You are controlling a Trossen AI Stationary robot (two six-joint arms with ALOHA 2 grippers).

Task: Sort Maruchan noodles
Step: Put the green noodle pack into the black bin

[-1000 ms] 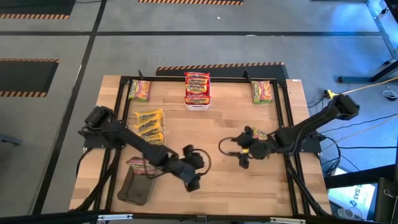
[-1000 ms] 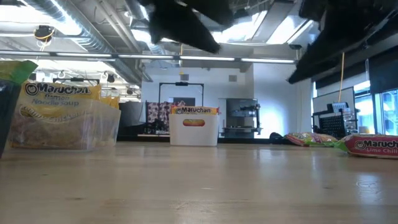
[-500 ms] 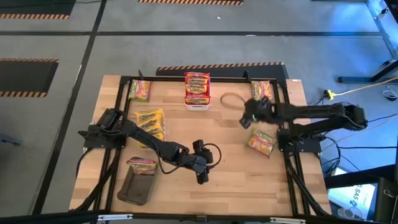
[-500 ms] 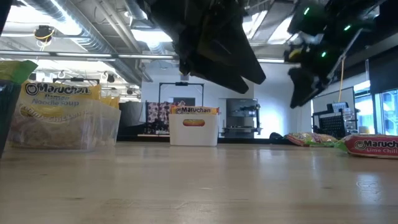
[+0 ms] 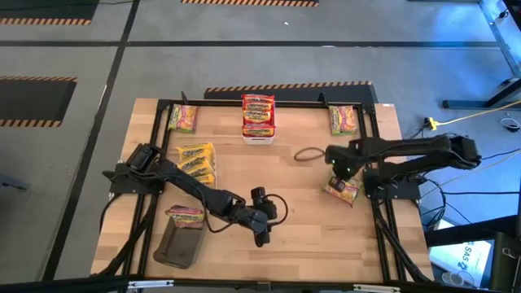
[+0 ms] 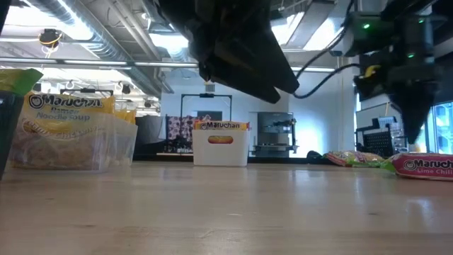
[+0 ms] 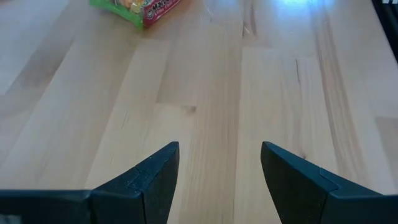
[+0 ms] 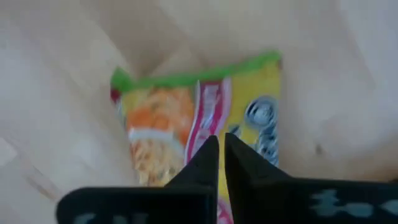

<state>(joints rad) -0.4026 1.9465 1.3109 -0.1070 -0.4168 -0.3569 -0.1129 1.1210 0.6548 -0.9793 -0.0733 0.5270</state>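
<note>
Since half a second ago the right gripper has swung from nearer the middle toward the right and now hangs over the green-banded Maruchan packet lying on the bench by its right edge. Its fingers are pressed together, gripping nothing. Nearer the middle, the left gripper hovers low over bare wood, fingers spread and empty. More packets sit in the white bin at the far edge.
</note>
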